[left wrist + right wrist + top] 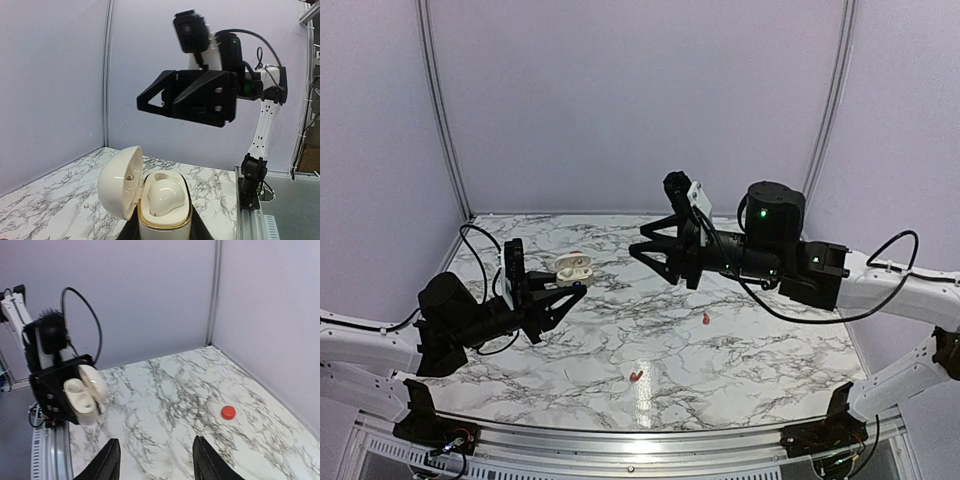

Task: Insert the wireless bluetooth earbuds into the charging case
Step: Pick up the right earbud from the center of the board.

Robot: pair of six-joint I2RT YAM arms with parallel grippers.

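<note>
At the left claw, jaws are pinched on the base of the case, which is white with a gold rim and held clear of the table. The lid is hinged open to one side, mouth roughly upward. My read: the case is held up as a fixture so the other arm can drop buds in without it skating. The seat is an empty, pale hollow.

Below and between the two claws, toward the front edge, one red earbud lies loose on the marble.

The right claw hangs in the air, tips aimed at the case and well apart from it. Its fingers are parted with a middling gap and nothing between them. The second earbud lies on the table under that arm, behind the tips. Both are out of the case, untouched. A pick comes first, likely by the free right claw. It'll be fiddly, since the buds are far smaller than a finger.

Ahead of the right claw's tips, toward the far wall, there's a small round red puck, purpose unclear.

The tabletop is glossy white marble pattern with grey veins and glare near the front. Plain pale walls close three sides, with metal posts at the corners and a rail along the front.
</note>
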